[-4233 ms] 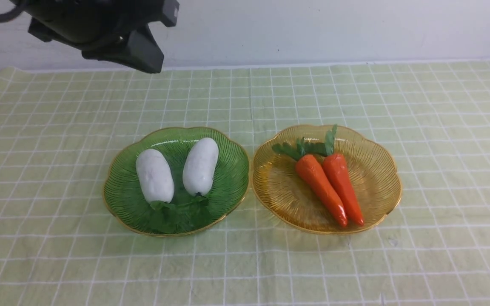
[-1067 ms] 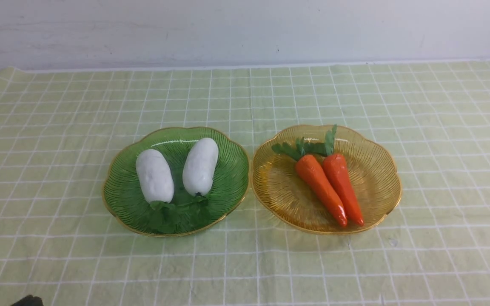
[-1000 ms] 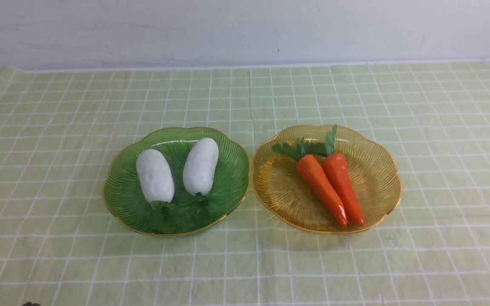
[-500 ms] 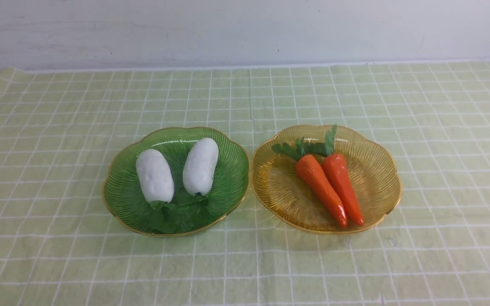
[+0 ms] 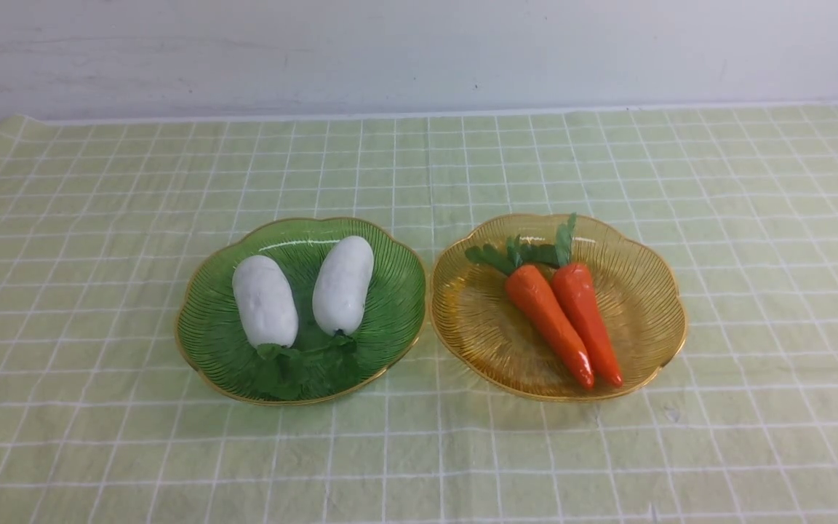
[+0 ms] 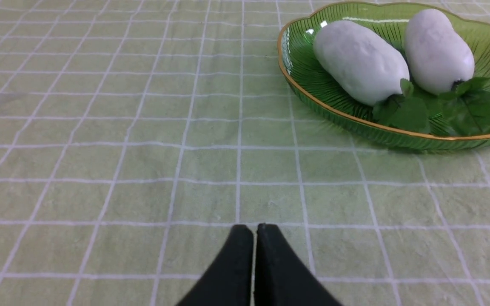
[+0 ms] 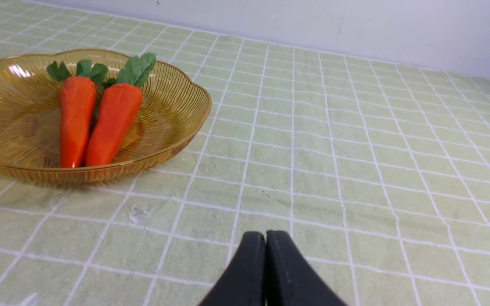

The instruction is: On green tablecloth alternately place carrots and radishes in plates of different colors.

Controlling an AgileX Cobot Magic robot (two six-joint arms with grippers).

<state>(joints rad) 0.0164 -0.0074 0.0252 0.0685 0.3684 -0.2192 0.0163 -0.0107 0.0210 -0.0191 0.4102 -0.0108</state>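
Left claw [image 6: 254,229] low over bare green tablecloth [image 5: 84,218], jaws pressed together on nothing, well clear of the green plate [image 6: 313,102]. Gone from the front view entirely, where a few seconds ago a dark arm hung over the far left of the cloth and after that only a dark scrap showed at the near left edge.

On the left, green plate [image 5: 201,342] holding both radishes: left radish [image 5: 265,301] and right radish [image 5: 343,284], side by side, apart, leafy tops toward the robot. Neither shifted across the last seconds.

Just beside it, rims nearly touching, amber plate [image 5: 652,255] holding both carrots: left carrot [image 5: 548,322] and right carrot [image 5: 586,320], lying against each other, tips toward the robot, leaves toward the far wall [image 5: 419,51].

Right claw [image 7: 266,238] likewise clenched and empty, over open cloth to the right of the amber plate [image 7: 177,127], apart from it.

Nothing left loose on the cloth in any view. Sorted by kind, one kind per colour, so the placing looks finished. Withdrawal of the left arm and both claws parked empty read as the end of the job rather than a pause before another pick. No further grasp seemingly needed.
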